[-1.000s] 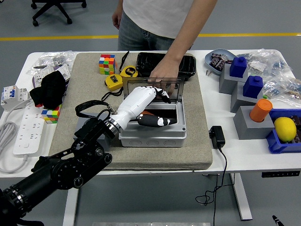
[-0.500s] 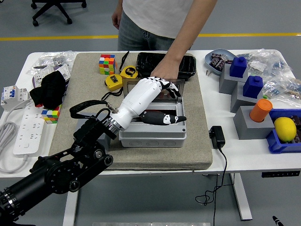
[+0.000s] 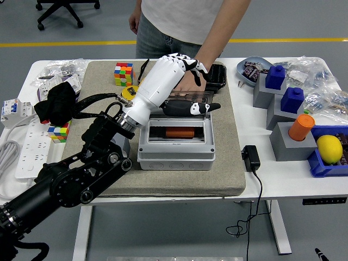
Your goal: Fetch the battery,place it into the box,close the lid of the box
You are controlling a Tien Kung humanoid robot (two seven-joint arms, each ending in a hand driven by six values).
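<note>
The grey box (image 3: 176, 152) stands open on the felt mat (image 3: 228, 163). An orange battery (image 3: 179, 132) lies inside it. The tinted lid (image 3: 184, 98) stands upright at the box's back edge, and a person's hand (image 3: 188, 86) rests on its top. My left hand (image 3: 205, 87), white with black fingertips, hovers open above the lid, fingers spread and holding nothing; its thumb (image 3: 196, 107) reaches across the lid's front. My right hand is out of view.
Behind the box sit a Rubik's cube (image 3: 123, 73), yellow tape measures (image 3: 130, 95) and a black tray (image 3: 218, 73). A black adapter (image 3: 250, 157) lies right of the mat. Grey blocks, an orange cylinder (image 3: 302, 126) and a lemon (image 3: 329, 148) stand at the right; a power strip (image 3: 27, 147) lies at the left.
My left hand has risen out of the box and moved back over the lid, leaving the orange battery inside. The person's hand stays at the lid.
</note>
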